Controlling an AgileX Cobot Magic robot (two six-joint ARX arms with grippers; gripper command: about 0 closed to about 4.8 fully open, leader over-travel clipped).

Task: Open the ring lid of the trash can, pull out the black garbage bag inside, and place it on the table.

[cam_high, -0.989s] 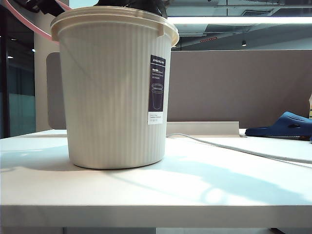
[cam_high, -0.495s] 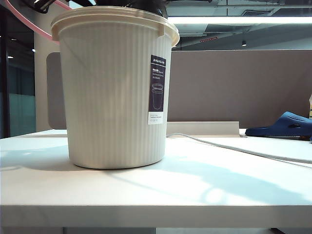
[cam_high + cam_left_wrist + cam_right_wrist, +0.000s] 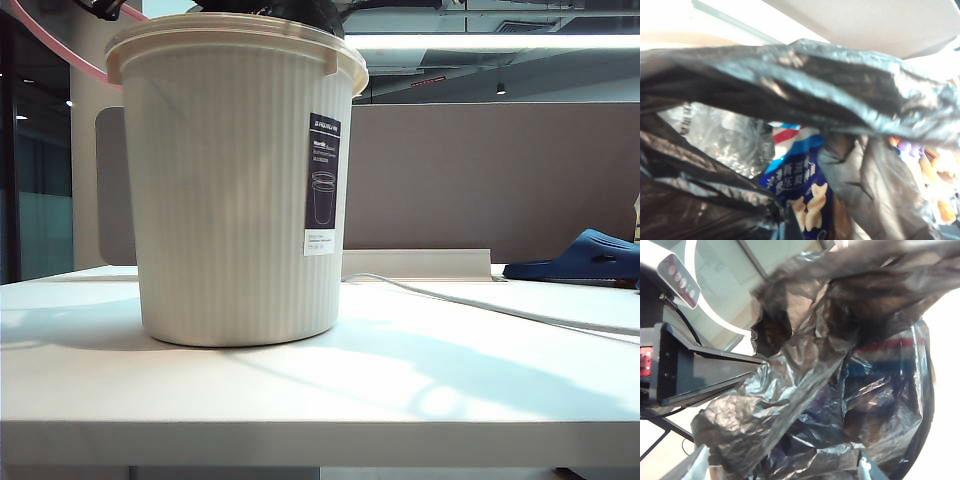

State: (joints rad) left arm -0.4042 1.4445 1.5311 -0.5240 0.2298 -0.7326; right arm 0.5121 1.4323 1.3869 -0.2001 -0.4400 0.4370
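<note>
Exterior view: cream ribbed trash can (image 3: 235,180) upright on the white table (image 3: 320,385), left of centre, dark rectangular label (image 3: 321,183) on its side facing right of centre. Just above the flared rim, at top centre, a dark glossy bulge of the black garbage bag (image 3: 300,12), still inside the can. Thin pink ring lid (image 3: 58,52) off the rim, arcing across the upper left corner, beside the can. Pale cable (image 3: 500,308) across the table at right; blue slipper (image 3: 585,257) at the far right edge, well apart from the can. Neither gripper clearly visible here, only dark shapes at the top edge. Left wrist view: frame filled by crinkled black bag film (image 3: 805,85) across the upper half, with a blue snack packet (image 3: 800,190) showing through an opening at lower centre and clear plastic at left. Left gripper's fingers hidden from sight; clenched, though on what cannot be told. Right wrist view: bunched black film (image 3: 805,370) running from upper right to lower left. Right gripper (image 3: 777,467) at the bottom edge, pale fingertips (image 3: 692,467) spread wide, film bunched between them but no pinch visible. Black frame of the other arm (image 3: 695,372) at left, touching the film.
</note>
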